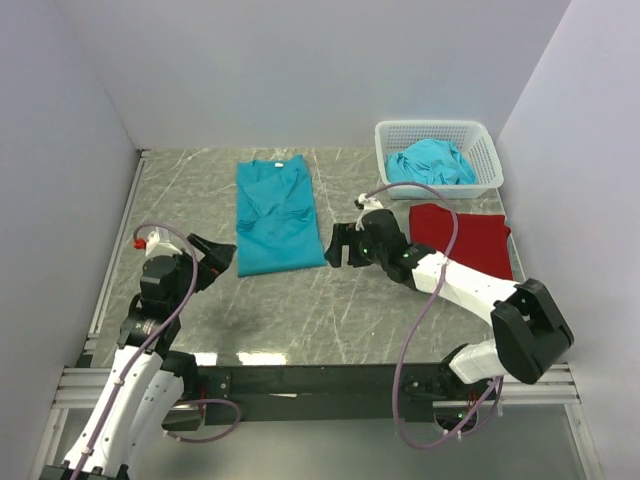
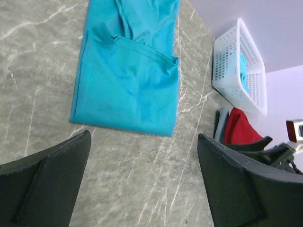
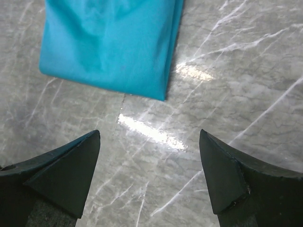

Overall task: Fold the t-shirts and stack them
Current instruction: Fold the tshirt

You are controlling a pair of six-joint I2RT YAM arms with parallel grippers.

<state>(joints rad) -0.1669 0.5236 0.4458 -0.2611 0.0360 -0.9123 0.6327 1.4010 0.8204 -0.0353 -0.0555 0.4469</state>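
Teal shirt [image 1: 275, 215] lies long axis front-to-back, its near hem flanked equally by left hand [image 1: 221, 255] and right hand [image 1: 334, 247], both spread and empty.

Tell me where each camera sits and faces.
Top external: above, behind the arms, looking down at the table; both arms show.
Left wrist: behind the left tool, facing the teal shirt; its fingers show.
Right wrist: behind the right tool, facing that shirt's near corner; its fingers show.
All three share the teal shirt.

No writing, number or sign is legible in any view. A red-and-white tab [image 1: 146, 239] on the left arm is too small to read.
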